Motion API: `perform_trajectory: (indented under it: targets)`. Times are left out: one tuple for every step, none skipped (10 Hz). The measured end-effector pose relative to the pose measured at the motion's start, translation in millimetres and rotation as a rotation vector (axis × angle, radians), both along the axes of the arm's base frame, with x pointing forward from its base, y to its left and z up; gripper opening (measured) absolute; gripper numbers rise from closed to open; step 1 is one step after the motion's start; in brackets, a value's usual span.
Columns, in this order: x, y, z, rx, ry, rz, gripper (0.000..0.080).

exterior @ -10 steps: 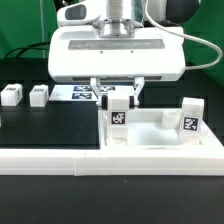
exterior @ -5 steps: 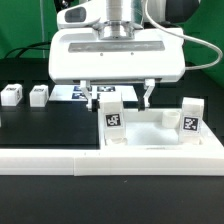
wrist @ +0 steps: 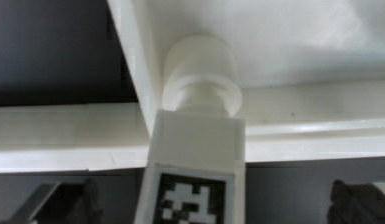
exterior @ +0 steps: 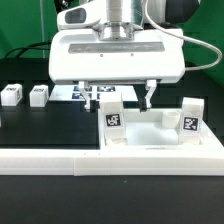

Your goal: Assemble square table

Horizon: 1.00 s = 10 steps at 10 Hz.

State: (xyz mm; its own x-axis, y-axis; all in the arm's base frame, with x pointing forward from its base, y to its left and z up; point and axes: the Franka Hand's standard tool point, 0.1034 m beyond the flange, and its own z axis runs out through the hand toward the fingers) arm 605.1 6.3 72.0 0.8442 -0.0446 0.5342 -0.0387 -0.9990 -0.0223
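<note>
Black matte tabletop (exterior: 50,125). A long white L-shaped rail (exterior: 60,160) ran along its near edge. Behind the rail, toward the exterior view's right, lay the square table slab (exterior: 150,130) of smooth white plastic.

The claw (exterior: 120,101) hung over the slab with its fingers spread wide, holding nothing. A second before, they had pinched the standing leg (exterior: 114,130); since then they had parted and the leg sat a touch lower.

That leg stood upright at the slab's left corner. The wrist view showed its square body narrowing to a rounded peg. A second leg (exterior: 188,115) stood upright at the slab's right.

One loose leg (exterior: 12,95) and another (exterior: 38,94) sat apart at the left. The standing leg bore a black-and-white block-pattern tag (exterior: 114,119).
</note>
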Motion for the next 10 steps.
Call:
perform_trajectory:
  targets:
    - [-0.1, 0.0, -0.1, 0.0, 0.0, 0.0, 0.0649]
    - [-0.4, 0.0, -0.5, 0.002, 0.005, -0.001, 0.0649]
    - [-0.3, 0.8, 5.8, 0.032, 0.07, 0.005, 0.0649]
    - [3.0, 2.7, 17.9, 0.079, 0.142, -0.008, 0.0649]
    - [11.7, 2.5, 29.5, 0.102, 0.176, -0.028, 0.0649]
    - [17.9, 1.6, 31.7, 0.117, 0.208, -0.054, 0.0649]
    - [14.6, 3.4, 27.4, 0.154, 0.362, -0.052, 0.0649]
    - [17.4, 1.6, 28.6, 0.177, 0.447, -0.051, 0.0649]
    - [17.4, 1.3, 28.0, 0.205, 0.53, -0.045, 0.0649]
    - [16.9, 1.5, 27.6, 0.226, 0.581, -0.043, 0.0649]
